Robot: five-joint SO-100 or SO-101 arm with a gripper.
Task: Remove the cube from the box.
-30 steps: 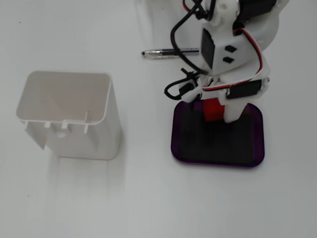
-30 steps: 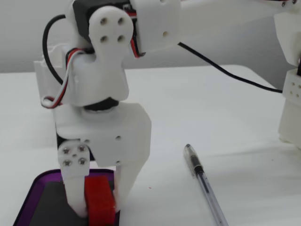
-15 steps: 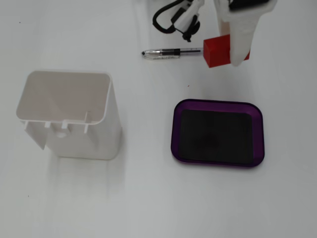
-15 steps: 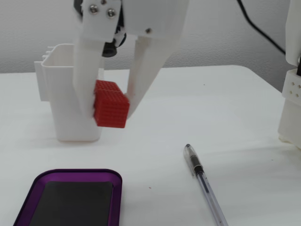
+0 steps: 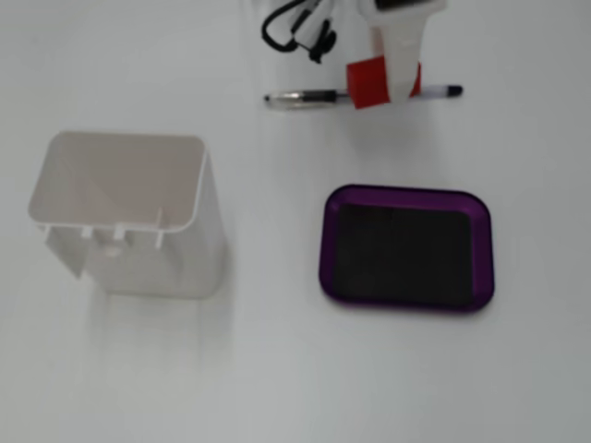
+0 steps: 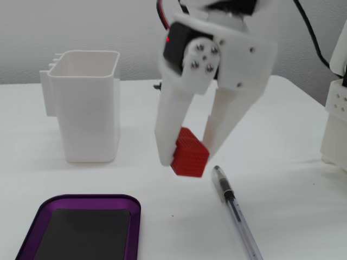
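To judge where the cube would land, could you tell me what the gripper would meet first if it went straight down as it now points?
Probably the pen, or the bare table beside it: the gripper, holding the cube, hangs about over the pen, though depth is unclear.

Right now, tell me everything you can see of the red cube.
The red cube is a small, bright red, plastic-looking block with finely studded faces. It hangs tilted in the air, clamped between the two white fingers of the pincer, touching nothing else. It is out of the purple box, which lies empty. In the top-down fixed view the cube sits over the pen; in the side fixed view it hovers just left of the pen's tip.
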